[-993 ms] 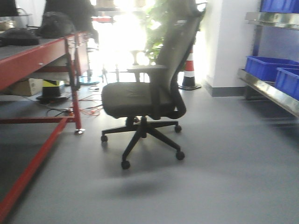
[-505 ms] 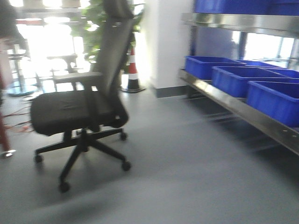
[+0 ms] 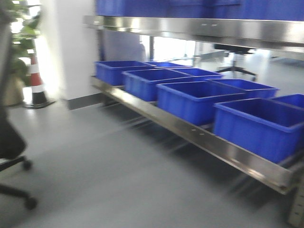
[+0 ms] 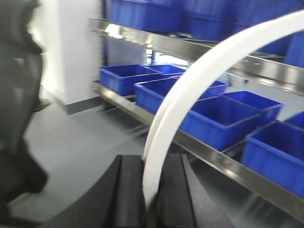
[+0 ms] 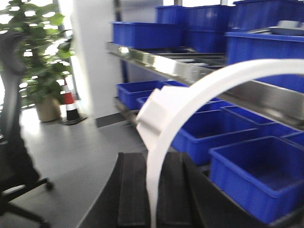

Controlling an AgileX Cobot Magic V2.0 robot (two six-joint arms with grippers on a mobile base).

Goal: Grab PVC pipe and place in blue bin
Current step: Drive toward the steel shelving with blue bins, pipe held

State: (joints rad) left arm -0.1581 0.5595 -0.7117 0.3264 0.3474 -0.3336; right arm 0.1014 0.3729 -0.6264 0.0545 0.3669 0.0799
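In the left wrist view my left gripper [image 4: 151, 164] is shut on a thin white curved PVC pipe strip [image 4: 199, 71] that arcs up to the upper right. In the right wrist view my right gripper [image 5: 154, 159] is shut on a white curved strip [image 5: 223, 78] with a blocky tab [image 5: 156, 114] at its near bend. I cannot tell whether both hold one piece. Several open blue bins [image 3: 194, 102] stand in a row on a low steel shelf, ahead and to the right; they also show in the left wrist view [image 4: 213, 118] and the right wrist view [image 5: 256, 175]. No gripper shows in the front view.
The steel shelf edge [image 3: 228, 152] runs diagonally to the right; an upper shelf [image 3: 199, 26] carries more blue bins. A black office chair [image 3: 9, 142] is at the left edge. A traffic cone [image 3: 35, 80], a potted plant [image 5: 38, 61] and a white pillar [image 3: 71, 47] stand behind.
The front view has swung right: the chair and red table slid off to the left, and the shelf of blue bins now fills the frame, much closer.
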